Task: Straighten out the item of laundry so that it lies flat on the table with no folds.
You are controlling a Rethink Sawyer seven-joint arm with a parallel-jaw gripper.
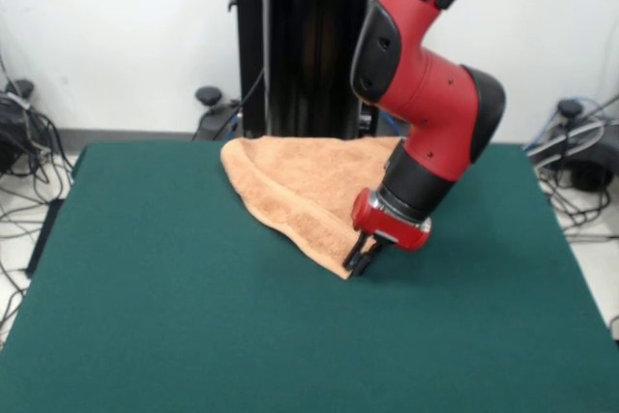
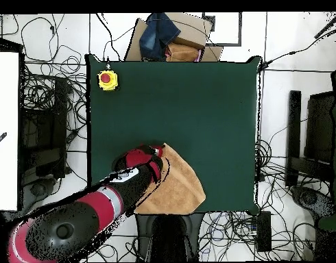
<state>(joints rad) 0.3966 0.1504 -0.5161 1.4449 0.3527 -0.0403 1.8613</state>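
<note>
At the towel's pointed corner, the pincer is clenched on the cloth's edge.

Front camera faces arm; overhead straight down; both share table.

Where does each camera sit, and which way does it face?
Front view: across the table, facing the robot; the red arm descends, its tool at the towel corner.
Overhead view: above, looking straight down; the arm enters from the bottom edge, tool at the towel.
Shared: table, towel, arm.
</note>
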